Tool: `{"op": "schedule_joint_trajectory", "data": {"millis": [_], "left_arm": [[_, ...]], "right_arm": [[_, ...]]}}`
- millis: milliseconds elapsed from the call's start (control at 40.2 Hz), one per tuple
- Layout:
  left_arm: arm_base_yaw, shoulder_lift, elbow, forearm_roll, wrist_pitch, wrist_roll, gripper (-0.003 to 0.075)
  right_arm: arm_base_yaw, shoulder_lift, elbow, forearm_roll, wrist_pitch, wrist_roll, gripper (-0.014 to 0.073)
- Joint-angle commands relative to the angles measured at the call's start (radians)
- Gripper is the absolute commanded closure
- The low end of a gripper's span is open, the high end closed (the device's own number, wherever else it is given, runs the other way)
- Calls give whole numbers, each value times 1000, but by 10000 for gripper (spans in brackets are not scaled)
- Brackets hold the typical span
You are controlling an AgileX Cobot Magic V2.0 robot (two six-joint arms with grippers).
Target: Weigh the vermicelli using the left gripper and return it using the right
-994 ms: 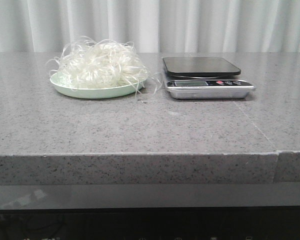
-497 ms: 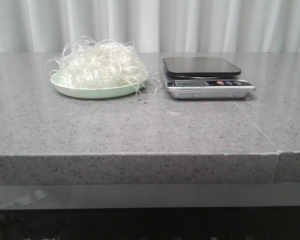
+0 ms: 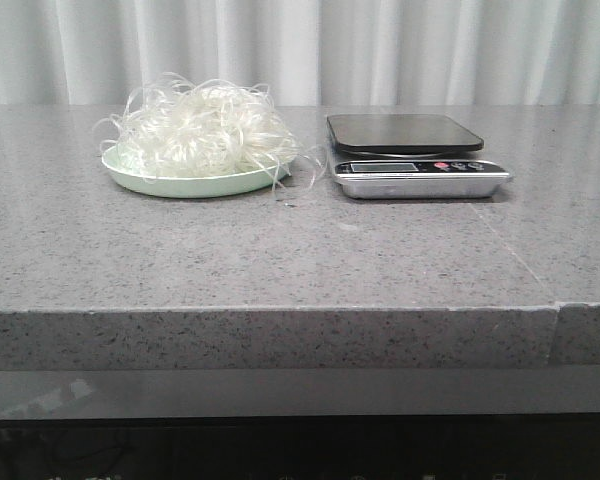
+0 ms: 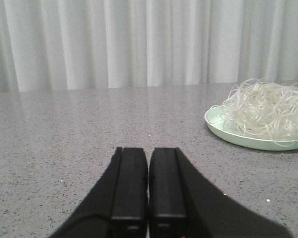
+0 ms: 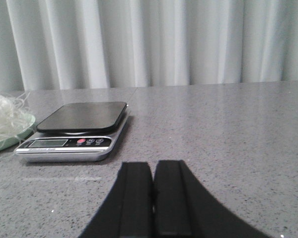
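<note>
Speckled grey stone table (image 3: 280, 260); glossy translucent vermicelli (image 3: 202, 128) on smooth plate (image 3: 180, 184); shiny metal scale (image 3: 416, 160)

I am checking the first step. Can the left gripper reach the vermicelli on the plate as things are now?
Probably yes. The left gripper is shut and low over bare table, and nothing stands between it and the vermicelli on the green plate. It must open first.

In the left wrist view the pale green round plate (image 4: 238, 140) and its loose nest of whitish vermicelli strands (image 4: 268, 113), ahead of the matte black left claw (image 4: 148, 183), run off the picture's edge. The silver kitchen scale's small display (image 3: 394, 167) cannot be read. Neither claw appears in the front view.
</note>
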Motion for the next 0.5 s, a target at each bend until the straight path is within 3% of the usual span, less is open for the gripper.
{"op": "schedule_joint_trajectory", "data": {"millis": [0,472], "left_arm": [[-3,-21,38,-3,-79,-3,564],[-3,-21,38,-3,-79,-3,564]], "right_arm": [[-12,-15,-3,21,-81,-32,436],[-28,-15,-3,21,-76,-41,436]]}}
